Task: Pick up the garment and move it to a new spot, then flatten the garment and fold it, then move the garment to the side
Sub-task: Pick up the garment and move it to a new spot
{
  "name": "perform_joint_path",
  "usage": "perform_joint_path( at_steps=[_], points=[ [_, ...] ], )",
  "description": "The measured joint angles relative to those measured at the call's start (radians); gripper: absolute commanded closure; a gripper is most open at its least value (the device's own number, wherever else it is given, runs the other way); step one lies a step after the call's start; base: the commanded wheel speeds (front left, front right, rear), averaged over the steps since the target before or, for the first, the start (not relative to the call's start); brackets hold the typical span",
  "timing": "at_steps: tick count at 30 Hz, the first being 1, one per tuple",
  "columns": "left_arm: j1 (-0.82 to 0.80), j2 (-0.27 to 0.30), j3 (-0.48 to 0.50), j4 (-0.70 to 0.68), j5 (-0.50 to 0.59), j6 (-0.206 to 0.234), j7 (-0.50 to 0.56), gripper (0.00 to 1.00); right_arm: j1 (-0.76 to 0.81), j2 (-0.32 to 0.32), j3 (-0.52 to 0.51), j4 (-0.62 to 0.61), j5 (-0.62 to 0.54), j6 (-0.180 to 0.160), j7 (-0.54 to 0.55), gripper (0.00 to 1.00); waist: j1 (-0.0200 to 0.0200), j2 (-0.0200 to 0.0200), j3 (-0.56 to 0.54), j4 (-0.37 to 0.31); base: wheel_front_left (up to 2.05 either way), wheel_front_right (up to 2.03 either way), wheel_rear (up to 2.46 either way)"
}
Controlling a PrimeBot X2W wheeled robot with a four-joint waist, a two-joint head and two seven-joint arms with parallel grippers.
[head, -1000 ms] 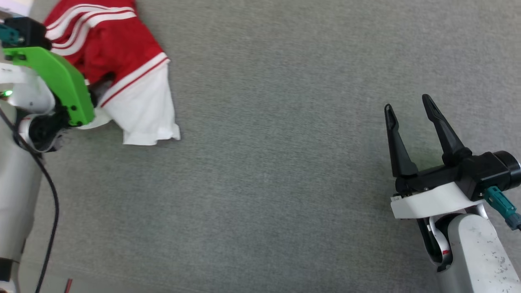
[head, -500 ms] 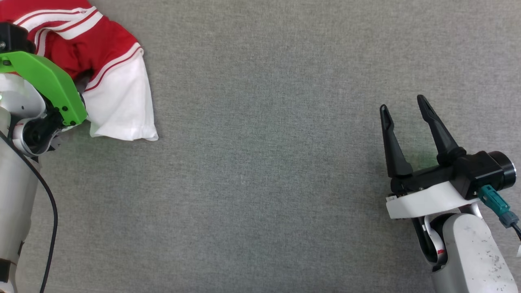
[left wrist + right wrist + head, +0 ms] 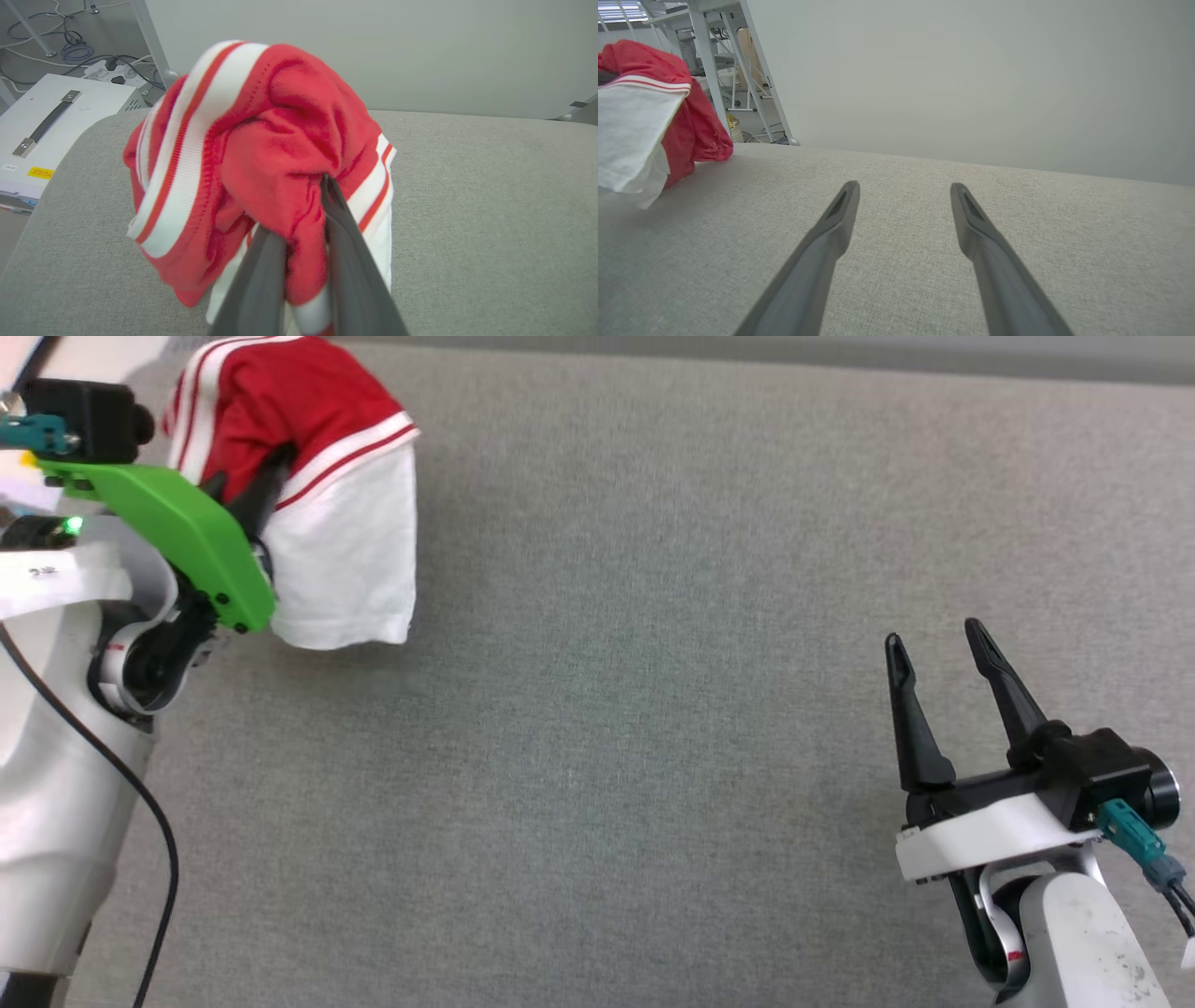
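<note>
At left over the grey surface (image 3: 653,728), my left claw (image 3: 301,217) pinches the lifted garment (image 3: 280,140); placing, flattening and folding are not yet done.

We saw a table (image 3: 653,728) covered in grey woven cloth, with a rounded corner at its far left and its far edge running along a pale wall (image 3: 971,70). Near that corner the garment (image 3: 341,569) hung bunched, its white sleeve low over the cloth; we could not tell whether it touched.
</note>
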Motion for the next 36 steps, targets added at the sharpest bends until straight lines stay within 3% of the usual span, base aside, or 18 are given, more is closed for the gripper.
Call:
perform_joint_path(
  at_steps=[6,14,24,28,29,30,36],
  points=[
    [0.012,-0.050,-0.047,-0.118,0.026,0.017,0.001,1.00,0.027,0.007,-0.020,0.001,0.009,0.000,0.000,0.00,0.0000,0.0000,-0.092,-0.012,0.00,0.00,0.00],
    [0.082,-0.185,-0.137,-0.170,0.040,0.048,-0.017,1.00,0.042,0.011,-0.053,-0.007,0.038,0.000,0.000,0.00,0.0000,0.0000,-0.155,-0.073,0.00,0.00,0.00],
    [0.121,-0.434,-0.277,0.026,0.111,0.081,-0.128,1.00,0.044,0.010,-0.111,-0.016,0.043,0.000,0.000,0.00,0.0000,0.0000,-0.168,-0.200,0.00,0.00,0.00],
    [0.110,-0.492,-0.311,0.131,0.127,0.098,-0.188,1.00,0.044,0.010,-0.123,-0.019,0.051,0.000,0.000,0.00,0.0000,-0.0001,-0.163,-0.244,0.00,0.00,0.00],
    [0.105,-0.502,-0.323,0.163,0.131,0.103,-0.199,0.63,0.044,0.010,-0.120,-0.020,0.052,0.000,0.000,0.00,0.0000,-0.0001,-0.160,-0.255,0.00,0.00,0.00],
    [0.101,-0.507,-0.342,0.192,0.135,0.105,-0.201,0.00,0.044,0.010,-0.117,-0.020,0.053,0.000,0.000,0.00,0.0000,0.0000,-0.158,-0.265,0.00,0.00,0.00],
    [0.100,-0.514,-0.446,0.262,0.112,0.077,-0.218,0.00,0.044,0.010,-0.106,-0.020,0.057,0.000,0.000,0.00,0.0000,-0.0001,-0.139,-0.297,0.00,0.00,0.00]
  ],
)
